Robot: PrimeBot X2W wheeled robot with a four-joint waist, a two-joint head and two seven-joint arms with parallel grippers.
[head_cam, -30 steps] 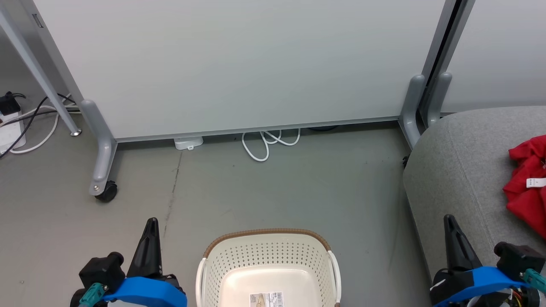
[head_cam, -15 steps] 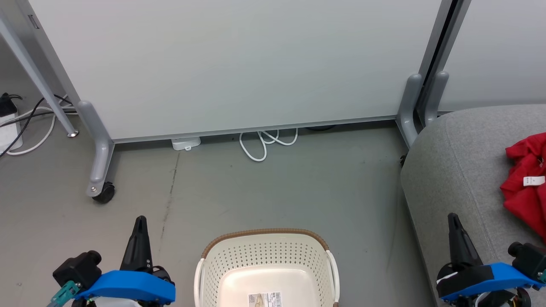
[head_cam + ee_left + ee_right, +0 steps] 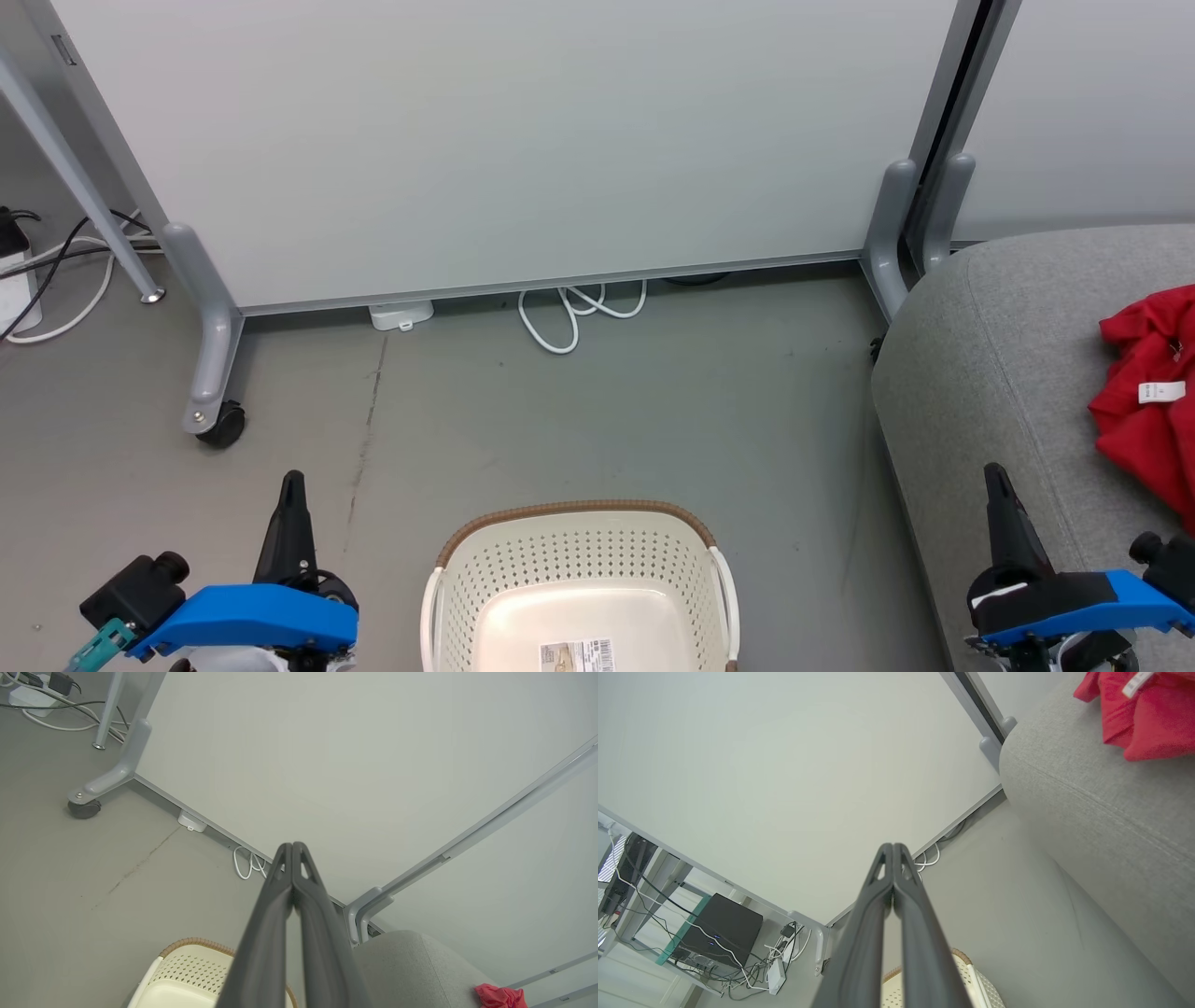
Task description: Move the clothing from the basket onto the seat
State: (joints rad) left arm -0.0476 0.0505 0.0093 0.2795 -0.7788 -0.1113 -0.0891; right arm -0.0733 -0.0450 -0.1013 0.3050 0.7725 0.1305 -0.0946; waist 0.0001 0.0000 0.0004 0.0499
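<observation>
**Left gripper (image 3: 292,490) drifting outward beside the empty basket (image 3: 579,511)**

Head view: right gripper (image 3: 992,481) is hanging against the seat's (image 3: 990,355) near side, with the clothing (image 3: 1144,420) lying on the seat up and right of it. Left wrist view: fingers (image 3: 273,914) are pressing together, gripping nothing, basket beneath. Right wrist view: fingers (image 3: 871,924) are likewise pressing together, empty, clothing lying upper right.

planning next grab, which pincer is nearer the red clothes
The right pincer, by the grey fabric seat holding the bright red clothing; the left pincer is across the cream perforated basket.
</observation>
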